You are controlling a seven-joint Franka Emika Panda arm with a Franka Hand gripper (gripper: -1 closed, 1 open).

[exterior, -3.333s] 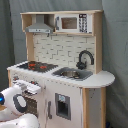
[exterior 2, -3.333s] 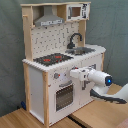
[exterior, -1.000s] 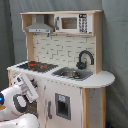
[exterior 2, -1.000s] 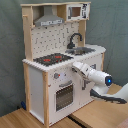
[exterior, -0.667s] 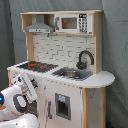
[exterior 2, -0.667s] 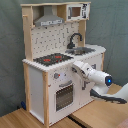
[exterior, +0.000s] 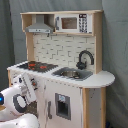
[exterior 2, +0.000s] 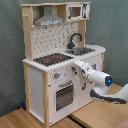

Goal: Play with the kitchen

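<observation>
A toy kitchen stood in front of a grey-green fabric backdrop in both exterior views. In the second exterior view it rested on a light wooden floor or tabletop, filling most of the picture.

The white robot arm was the only thing in front of the kitchen. In the first exterior view it came in from the first exterior view's lower left and covered part of the oven front. In the second exterior view it reached in from the second exterior view's right, its end at the front panel just below the countertop edge, beside the knobs. The gripper was close against the panel there, and I could not tell whether its fingers were open or closed, or whether they touched anything.

The kitchen was tall, with white panels and light-wood edges. A black stovetop with red rings sat next to a grey sink with a curved black faucet. Behind them rose a white tiled-pattern back wall. Up top were a grey hood and a microwave on a shelf. An oven door with a dark window sat below the knobs.
</observation>
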